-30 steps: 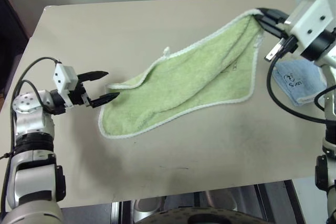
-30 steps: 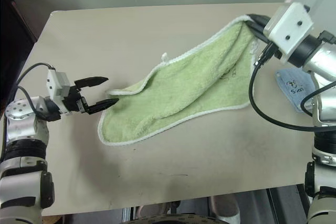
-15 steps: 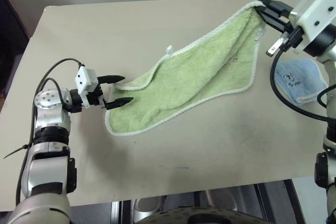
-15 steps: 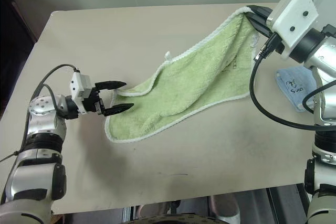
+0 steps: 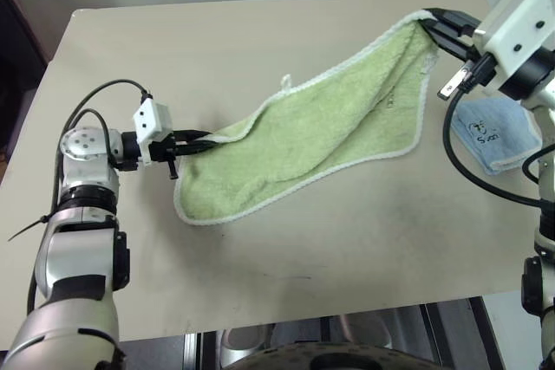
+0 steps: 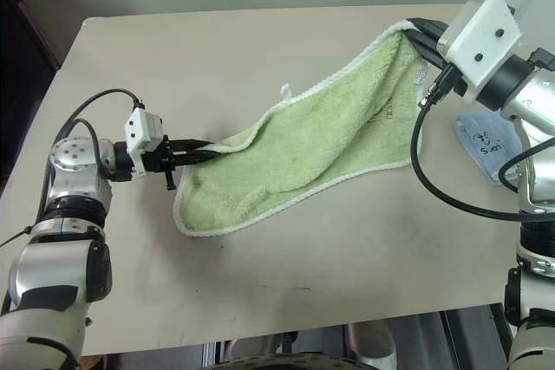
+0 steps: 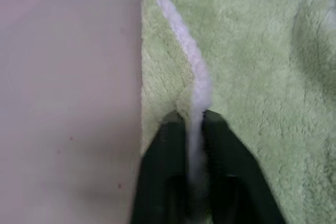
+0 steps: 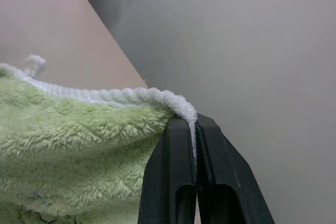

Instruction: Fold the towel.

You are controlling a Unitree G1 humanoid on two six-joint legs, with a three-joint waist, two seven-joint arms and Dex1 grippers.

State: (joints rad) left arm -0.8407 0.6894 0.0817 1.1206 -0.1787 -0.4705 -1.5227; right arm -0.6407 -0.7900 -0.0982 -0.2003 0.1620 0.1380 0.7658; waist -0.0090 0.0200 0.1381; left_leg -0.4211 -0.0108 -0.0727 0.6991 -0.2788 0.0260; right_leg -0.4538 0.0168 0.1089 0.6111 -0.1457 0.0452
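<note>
Towel pinched at two corners, stretched across the table.
Green towel (image 5: 321,140) hangs slack between both grippers, its lower part resting on the beige table (image 5: 260,41), white loop tag (image 5: 285,82) on the upper edge. Left gripper (image 6: 198,154) is clamped on the white edging at the near-left corner; right gripper (image 5: 431,25) pinches the raised far-right corner. Blue cloth (image 5: 490,132) lies at the table's right edge.

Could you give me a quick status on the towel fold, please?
Left hand shut on towel corner. Right hand shut on far corner, lifted. Blue cloth lies beside, apart.
</note>
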